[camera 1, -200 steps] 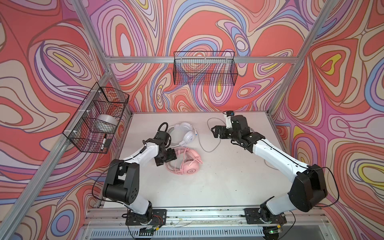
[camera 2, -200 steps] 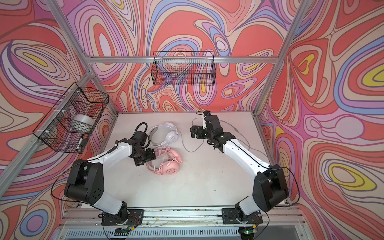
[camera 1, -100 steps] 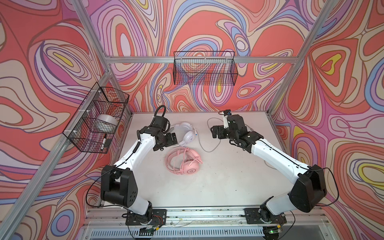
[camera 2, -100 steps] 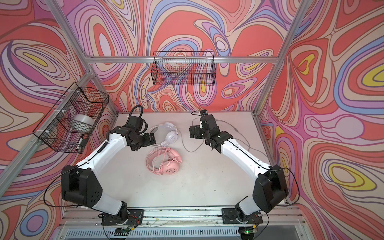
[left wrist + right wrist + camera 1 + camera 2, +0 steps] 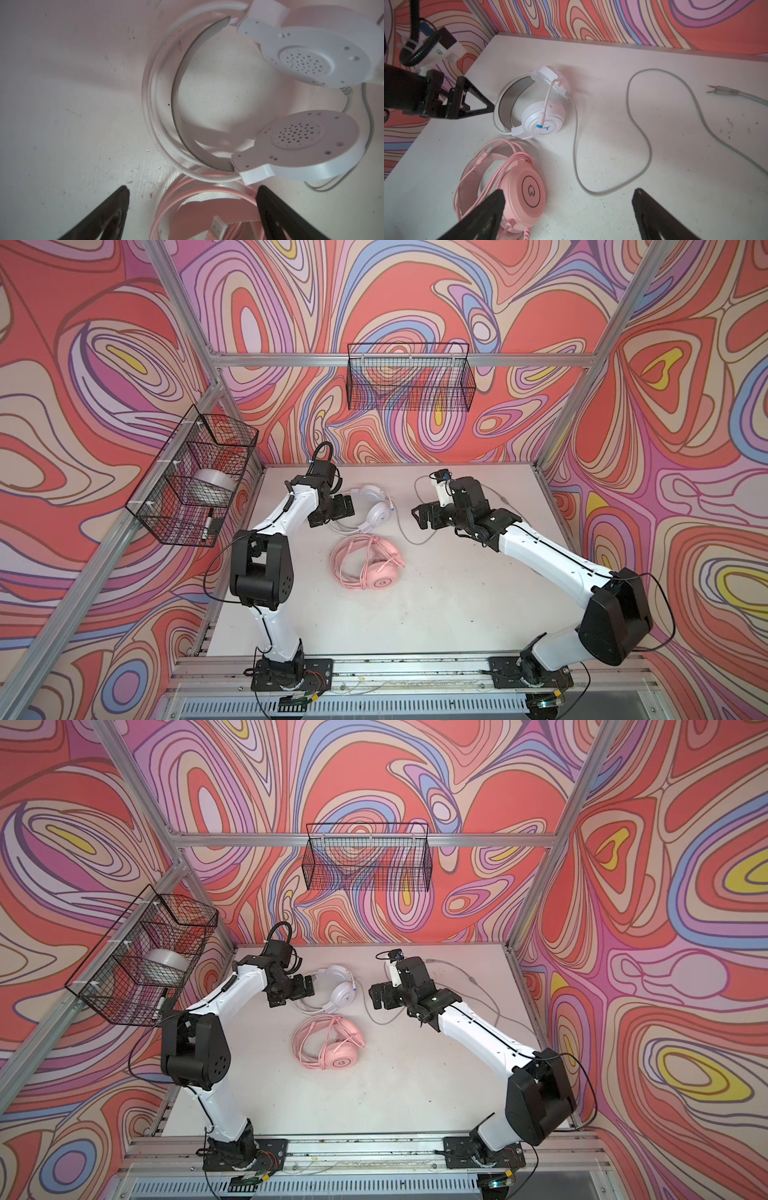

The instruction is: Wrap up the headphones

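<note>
At table (image 5: pixel 415 614) centre, pink headset (image 5: pixel 376 568) lies wrapped, pink cable (image 5: pixel 337 564) coiled round it. White headset (image 5: pixel 374 508) just behind: grey cable (image 5: pixel 596 194) sprawls loose, ours to wrap next. Our left gripper (image 5: pixel 348 506), right gripper (image 5: pixel 419 517) both gape empty nearby.

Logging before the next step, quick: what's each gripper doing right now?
Left gripper: open, empty, beside the white plastic over-ear headset.
Right gripper: open, empty, near the loose grey cable.
</note>
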`<state>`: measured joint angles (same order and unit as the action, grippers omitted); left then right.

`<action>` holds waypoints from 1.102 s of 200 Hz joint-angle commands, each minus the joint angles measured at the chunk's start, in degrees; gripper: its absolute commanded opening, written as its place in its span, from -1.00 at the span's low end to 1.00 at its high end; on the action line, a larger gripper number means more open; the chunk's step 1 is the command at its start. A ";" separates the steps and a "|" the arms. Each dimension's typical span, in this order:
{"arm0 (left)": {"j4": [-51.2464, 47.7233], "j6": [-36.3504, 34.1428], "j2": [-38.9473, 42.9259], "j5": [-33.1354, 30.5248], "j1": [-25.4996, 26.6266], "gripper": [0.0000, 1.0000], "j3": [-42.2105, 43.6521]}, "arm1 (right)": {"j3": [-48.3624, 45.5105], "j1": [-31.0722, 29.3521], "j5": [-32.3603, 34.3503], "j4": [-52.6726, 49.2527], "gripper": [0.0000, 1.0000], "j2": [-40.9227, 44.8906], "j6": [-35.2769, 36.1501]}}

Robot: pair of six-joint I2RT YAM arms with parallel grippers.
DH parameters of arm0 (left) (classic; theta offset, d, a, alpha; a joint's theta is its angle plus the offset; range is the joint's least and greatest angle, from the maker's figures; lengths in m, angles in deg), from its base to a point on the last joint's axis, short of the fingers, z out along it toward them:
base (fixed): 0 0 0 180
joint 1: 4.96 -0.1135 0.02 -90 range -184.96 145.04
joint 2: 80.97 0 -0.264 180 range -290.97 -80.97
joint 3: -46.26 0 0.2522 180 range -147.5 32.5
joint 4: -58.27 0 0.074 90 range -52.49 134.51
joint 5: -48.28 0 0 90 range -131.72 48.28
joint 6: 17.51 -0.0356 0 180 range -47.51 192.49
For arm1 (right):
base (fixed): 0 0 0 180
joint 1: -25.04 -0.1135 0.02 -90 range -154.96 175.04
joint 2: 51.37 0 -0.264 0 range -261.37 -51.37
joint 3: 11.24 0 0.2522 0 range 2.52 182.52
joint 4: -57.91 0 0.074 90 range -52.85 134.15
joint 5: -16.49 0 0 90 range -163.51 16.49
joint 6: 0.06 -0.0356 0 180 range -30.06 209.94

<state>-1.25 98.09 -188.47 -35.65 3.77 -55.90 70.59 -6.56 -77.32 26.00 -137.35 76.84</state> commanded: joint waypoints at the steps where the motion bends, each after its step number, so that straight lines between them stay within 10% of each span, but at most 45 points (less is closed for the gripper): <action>1: -2.85 -0.93 -3.10 0.51 -1.07 0.92 -2.67 | -1.81 -1.24 -0.52 1.96 0.97 -0.46 -0.25; 80: 0.62 1.16 -9.49 2.34 -3.45 0.73 -2.39 | -4.81 -2.48 1.98 4.35 0.97 0.28 -0.78; 220: -0.20 0.76 -19.04 0.45 -3.46 -0.24 -8.74 | -3.74 -2.46 3.70 3.12 0.97 -1.72 -0.52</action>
<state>-0.47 99.08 -205.41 -34.28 0.56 -63.11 66.35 -8.92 -74.72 29.37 -138.64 76.38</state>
